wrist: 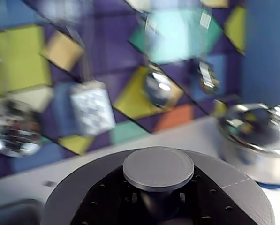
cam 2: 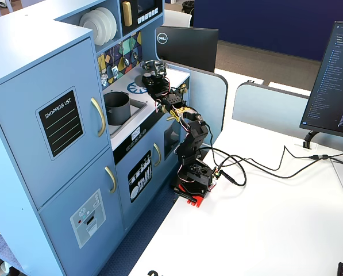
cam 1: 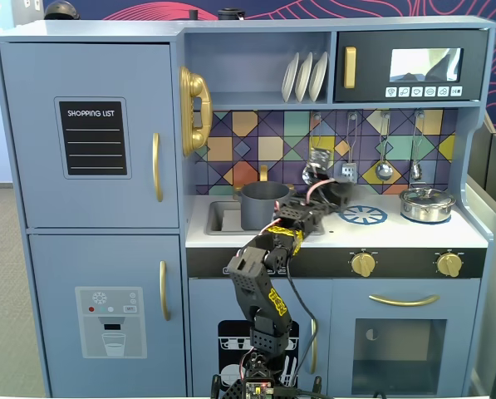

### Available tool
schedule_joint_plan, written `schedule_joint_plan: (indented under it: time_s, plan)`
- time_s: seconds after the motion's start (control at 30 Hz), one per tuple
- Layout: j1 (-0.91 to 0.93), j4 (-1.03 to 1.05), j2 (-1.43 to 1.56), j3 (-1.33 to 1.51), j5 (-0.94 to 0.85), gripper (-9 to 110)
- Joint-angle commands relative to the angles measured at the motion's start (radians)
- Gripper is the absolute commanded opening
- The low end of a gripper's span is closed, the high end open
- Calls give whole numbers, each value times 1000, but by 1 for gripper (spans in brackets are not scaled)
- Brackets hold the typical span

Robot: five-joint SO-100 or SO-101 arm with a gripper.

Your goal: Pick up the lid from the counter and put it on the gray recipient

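- The gripper [cam 1: 337, 191] has the lid [wrist: 158, 197] – wrist view shows the jaws closed under its knob [wrist: 158, 168], disc filling the bottom of the frame.
- Lid [cam 1: 341, 193] is up off the counter [cam 1: 314, 231], blurry, right of the gray pot [cam 1: 263, 204] and left of the steel pot [cam 1: 427, 204].
- Gray pot [cam 2: 117, 107] sits open in the sink [cam 2: 138, 107], far left – burner mark [cam 1: 363, 215] between the two pots.

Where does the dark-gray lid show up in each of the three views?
A fixed view: the lid is a blurred dark shape at the arm's tip, above the counter, right of the gray pot.
Wrist view: the lid fills the bottom centre, knob facing the camera.
The other fixed view: the lid is upper centre, at the arm's tip.
Shared landmark: the steel pot.
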Motion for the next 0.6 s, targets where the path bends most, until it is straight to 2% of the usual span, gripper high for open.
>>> schedule_joint_plan:
  time_s: [0.0, 0.33, 0.57]
  plan:
    - [-61, 40, 107, -97, 12, 0]
    - [-278, 176, 229, -98, 14, 0]
    - [-360, 256, 265, -72, 32, 0]
